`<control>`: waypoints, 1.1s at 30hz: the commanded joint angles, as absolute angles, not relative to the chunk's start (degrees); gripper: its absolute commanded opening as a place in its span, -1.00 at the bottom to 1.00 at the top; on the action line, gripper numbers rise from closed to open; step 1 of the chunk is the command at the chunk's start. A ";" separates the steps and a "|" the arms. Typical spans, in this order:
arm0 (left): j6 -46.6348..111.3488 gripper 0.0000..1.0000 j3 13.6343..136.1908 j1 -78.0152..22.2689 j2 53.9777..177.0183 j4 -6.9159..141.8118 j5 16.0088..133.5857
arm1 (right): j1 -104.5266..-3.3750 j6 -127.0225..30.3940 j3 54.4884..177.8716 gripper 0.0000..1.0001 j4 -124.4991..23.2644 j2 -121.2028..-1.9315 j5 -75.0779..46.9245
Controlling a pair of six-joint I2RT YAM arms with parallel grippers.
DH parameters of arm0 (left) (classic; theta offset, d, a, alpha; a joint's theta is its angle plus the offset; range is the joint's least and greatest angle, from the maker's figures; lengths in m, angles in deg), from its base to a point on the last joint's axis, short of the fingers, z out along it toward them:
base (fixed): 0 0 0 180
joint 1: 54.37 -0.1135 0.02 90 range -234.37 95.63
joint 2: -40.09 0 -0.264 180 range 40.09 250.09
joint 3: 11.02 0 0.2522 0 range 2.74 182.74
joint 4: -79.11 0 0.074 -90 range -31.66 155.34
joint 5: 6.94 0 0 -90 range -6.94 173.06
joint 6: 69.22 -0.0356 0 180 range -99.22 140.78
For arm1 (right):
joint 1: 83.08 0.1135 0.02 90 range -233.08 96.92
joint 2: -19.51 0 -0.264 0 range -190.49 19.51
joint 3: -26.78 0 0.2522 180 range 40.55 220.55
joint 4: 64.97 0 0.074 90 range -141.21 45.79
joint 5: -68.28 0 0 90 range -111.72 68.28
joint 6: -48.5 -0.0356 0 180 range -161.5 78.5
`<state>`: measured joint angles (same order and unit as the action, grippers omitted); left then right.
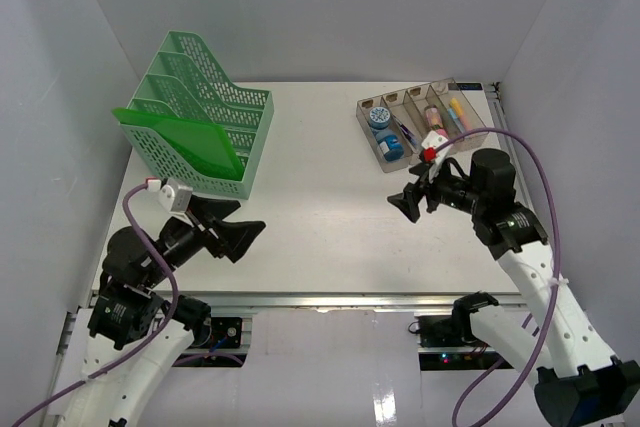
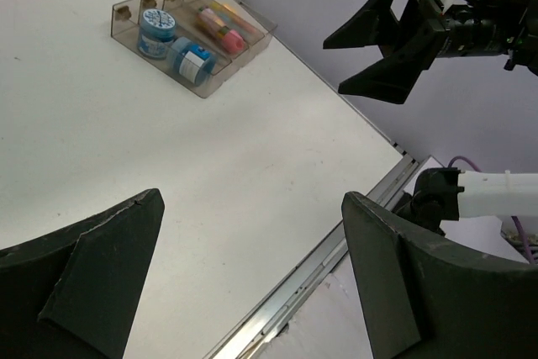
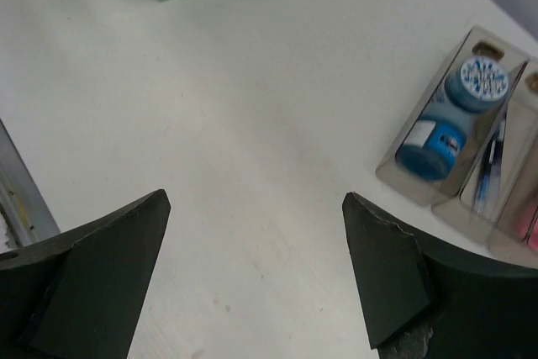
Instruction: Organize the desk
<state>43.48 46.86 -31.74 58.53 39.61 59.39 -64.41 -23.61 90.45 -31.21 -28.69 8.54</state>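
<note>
Holding 2 blue jars (image 2: 192, 58): clr tray (image 2: 134, 39)

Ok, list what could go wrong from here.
The open right gripper hangs close to the clear tray; a careless swing might shove it toward the far edge of the desk. The right arm's purple cable loops close by that tray and could snag it. The open left gripper sits near the green folder jutting from the file rack, and might clip it.
</note>
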 commanded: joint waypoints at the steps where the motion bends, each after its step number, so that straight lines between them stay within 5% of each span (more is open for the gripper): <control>1: 40.42 0.96 42.25 -31.62 58.98 43.15 56.23 | -68.74 -26.37 83.31 0.80 -26.37 -23.57 9.20; 20: 31.61 0.96 32.24 -31.61 55.15 46.62 56.36 | -85.23 -39.96 69.62 0.80 -37.96 -12.67 -2.74; 33: 32.24 0.96 31.36 -31.61 55.52 46.27 58.98 | -86.90 -42.82 70.09 0.80 -37.68 -12.18 -6.48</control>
<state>32.55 31.47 -31.72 53.10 46.12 59.08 -86.72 -41.40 69.47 -35.85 -12.55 -4.99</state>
